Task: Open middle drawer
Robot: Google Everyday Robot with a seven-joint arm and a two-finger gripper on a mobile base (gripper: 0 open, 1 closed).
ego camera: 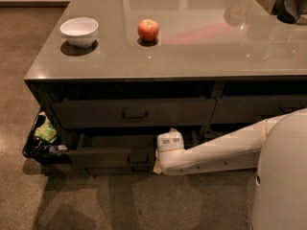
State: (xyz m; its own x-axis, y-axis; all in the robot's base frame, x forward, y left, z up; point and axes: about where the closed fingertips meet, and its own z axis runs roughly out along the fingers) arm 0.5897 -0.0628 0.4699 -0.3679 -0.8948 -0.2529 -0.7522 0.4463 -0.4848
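Note:
The middle drawer (pixel 110 156) is a wide dark drawer under the counter's left half. It stands pulled out a little, with its inside showing as a dark gap behind the front. Its small loop handle (pixel 139 156) sits at the centre of the front. My gripper (pixel 154 161) is at the end of the white arm (pixel 216 152), which reaches in from the right. It sits right against the drawer front, just right of the handle. The white wrist block (pixel 170 142) hides most of it.
A taller drawer (pixel 134 113) sits above the middle one, and a thin drawer front (pixel 120 170) below it. A white bowl (pixel 79 31) and a red apple (pixel 148 30) stand on the counter top (pixel 201 51). A dark bin of wrappers (pixel 43 140) stands on the floor at the left.

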